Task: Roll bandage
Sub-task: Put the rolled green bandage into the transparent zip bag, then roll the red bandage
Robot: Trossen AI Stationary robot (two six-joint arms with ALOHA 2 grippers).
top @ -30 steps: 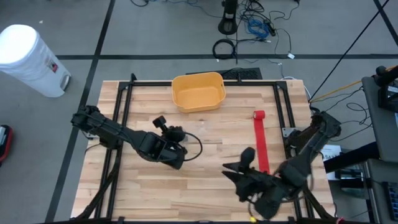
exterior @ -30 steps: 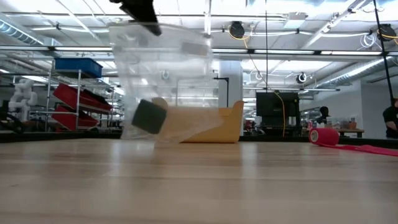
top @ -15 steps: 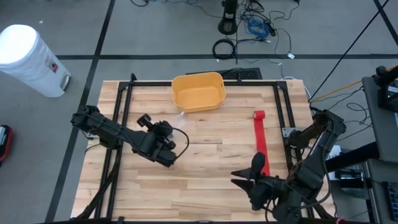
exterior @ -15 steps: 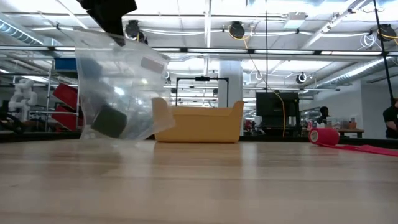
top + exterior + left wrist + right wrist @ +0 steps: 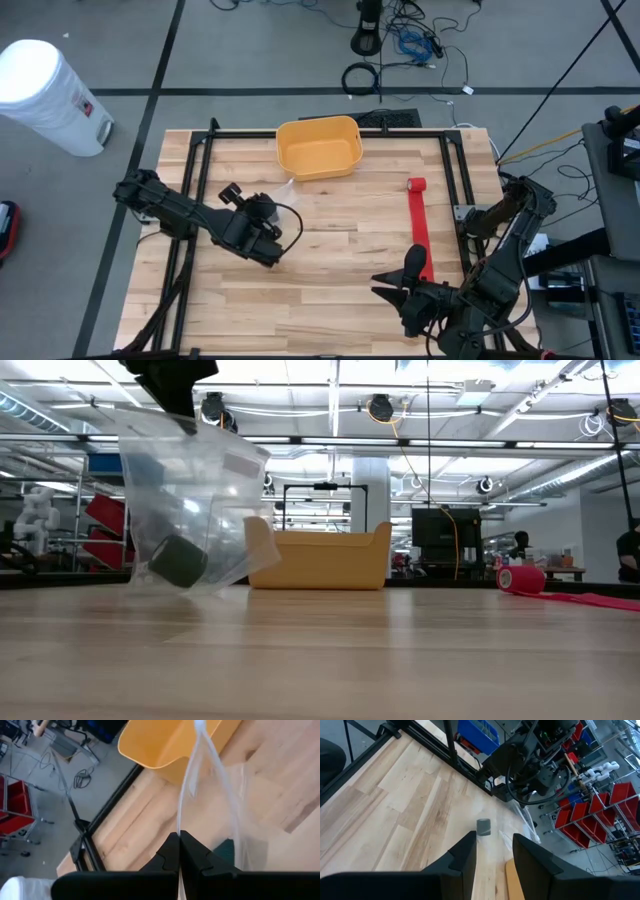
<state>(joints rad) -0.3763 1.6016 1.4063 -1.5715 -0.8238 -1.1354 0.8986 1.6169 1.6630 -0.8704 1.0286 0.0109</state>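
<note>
Bag (image 5: 190, 500) of clear plastic, a dark block inside, is hanging from the left end effector (image 5: 179, 851), which is clenching its top edge above the wooden surface (image 5: 330, 290) near the yellow bin (image 5: 319, 147). The red bandage (image 5: 418, 228), unrolled in a strip, is lying untouched to the right, so rolling seems not yet begun; the next move likely calls for reaching its loose end. The right end effector (image 5: 494, 851) is hovering released at the near edge. Since a second ago, the bag has swung leftward and the right arm has drawn back.
</note>
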